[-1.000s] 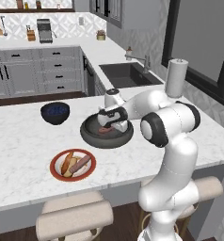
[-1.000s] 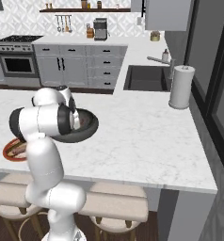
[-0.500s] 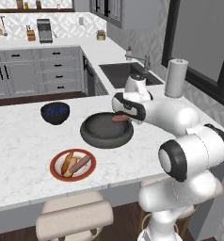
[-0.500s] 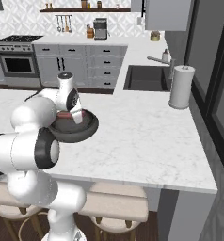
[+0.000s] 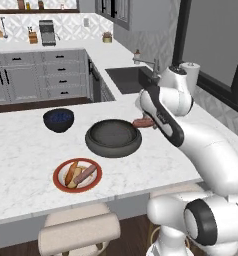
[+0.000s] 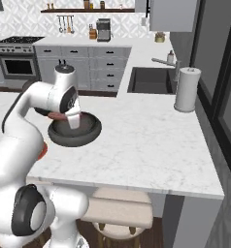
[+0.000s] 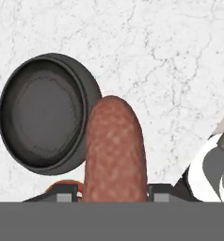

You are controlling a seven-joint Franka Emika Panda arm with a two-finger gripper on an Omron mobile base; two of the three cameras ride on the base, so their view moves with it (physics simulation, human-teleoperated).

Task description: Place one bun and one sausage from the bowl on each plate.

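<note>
The claw [image 7: 114,195] is clamped on a sausage [image 7: 115,150], held in the air just beside the right rim of the grey bowl [image 5: 113,137], which looks empty. The red-rimmed plate [image 5: 77,175] near the bench's front edge already carries a bun and a sausage. This sausage is probably meant for the red-rimmed plate; the next move calls for carrying it there and lowering it before letting go.

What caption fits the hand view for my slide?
End effector holding a sausage above the marble counter, beside the empty grey bowl.
</note>
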